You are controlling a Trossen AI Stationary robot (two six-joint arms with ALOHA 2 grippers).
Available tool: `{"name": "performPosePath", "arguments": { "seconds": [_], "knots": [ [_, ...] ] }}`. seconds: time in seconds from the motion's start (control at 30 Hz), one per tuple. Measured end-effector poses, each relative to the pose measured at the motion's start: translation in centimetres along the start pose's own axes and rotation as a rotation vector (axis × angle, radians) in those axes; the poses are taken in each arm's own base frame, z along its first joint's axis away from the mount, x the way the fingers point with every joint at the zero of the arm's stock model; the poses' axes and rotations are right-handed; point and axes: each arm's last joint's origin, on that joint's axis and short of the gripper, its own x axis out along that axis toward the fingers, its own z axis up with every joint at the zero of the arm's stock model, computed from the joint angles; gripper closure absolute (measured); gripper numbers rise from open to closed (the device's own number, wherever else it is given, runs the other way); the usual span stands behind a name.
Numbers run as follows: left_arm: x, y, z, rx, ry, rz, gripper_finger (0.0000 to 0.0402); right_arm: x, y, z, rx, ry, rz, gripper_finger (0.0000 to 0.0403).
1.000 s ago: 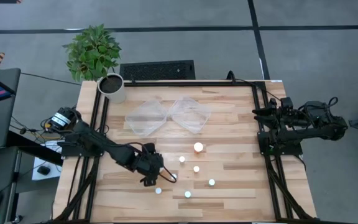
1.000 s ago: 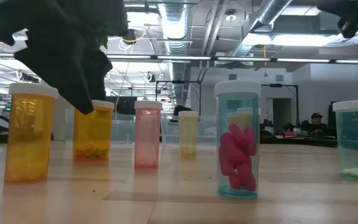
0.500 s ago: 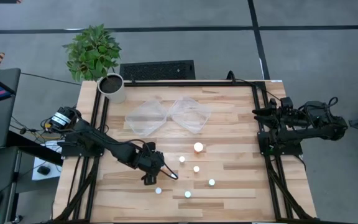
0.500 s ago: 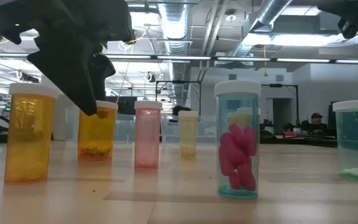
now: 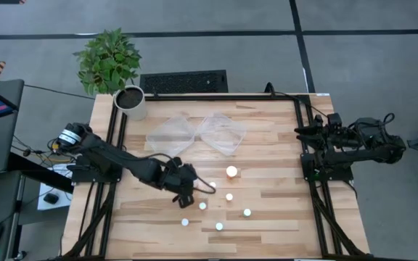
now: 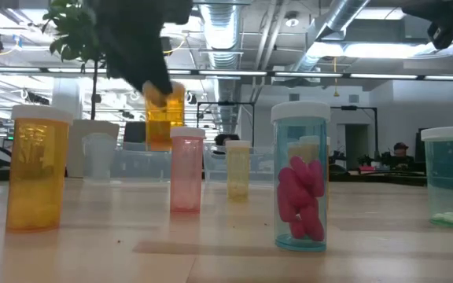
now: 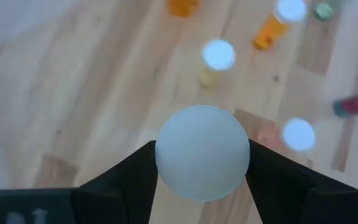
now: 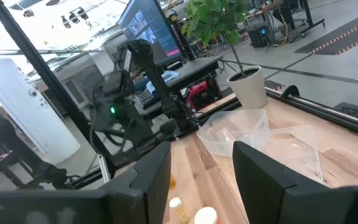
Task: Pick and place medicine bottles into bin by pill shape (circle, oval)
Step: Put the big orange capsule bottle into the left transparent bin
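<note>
Raised since a second ago: left gripper (image 5: pixel 189 190), clamped on an orange bottle (image 6: pixel 164 115) clear of the wooden table (image 5: pixel 267 145). Right gripper (image 8: pixel 201 171) parked open at table's right edge. Ducts overhead; bottle contents unreadable, cap partly hidden.

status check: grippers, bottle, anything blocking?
Left gripper shut on orange bottle, lifted clear of table. Right gripper open, parked at right edge. Bins ahead; nothing in the way.
</note>
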Motion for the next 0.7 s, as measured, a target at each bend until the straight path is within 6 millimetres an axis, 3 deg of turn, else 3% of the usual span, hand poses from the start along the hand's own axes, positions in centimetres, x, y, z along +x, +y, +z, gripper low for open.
{"name": "performPosePath", "arguments": {
  "seconds": [0.13, 0.4, 0.57, 0.7],
  "knots": [
    [-2.5, 0.7, 2.9, -0.046, -0.031, 0.056, 0.0194, 0.0, 0.0, -0.1, -0.001, 0.007, -0.004, 0.0222],
    [-6.7, 4.9, 7.7, -0.099, -0.057, 0.276, 0.0193, 0.0, -0.1, -0.2, -0.003, 0.022, -0.011, 0.0221],
    [-6.0, 9.0, 9.1, -0.059, 0.01, 0.34, 0.0193, 0.0, -0.1, -0.2, -0.002, 0.02, -0.01, 0.0225],
    [-4.4, 12.7, 8.9, -0.084, 0.095, 0.338, 0.0192, 0.0, -0.1, -0.2, 0.027, 0.02, -0.011, 0.0224]
  ]
}}
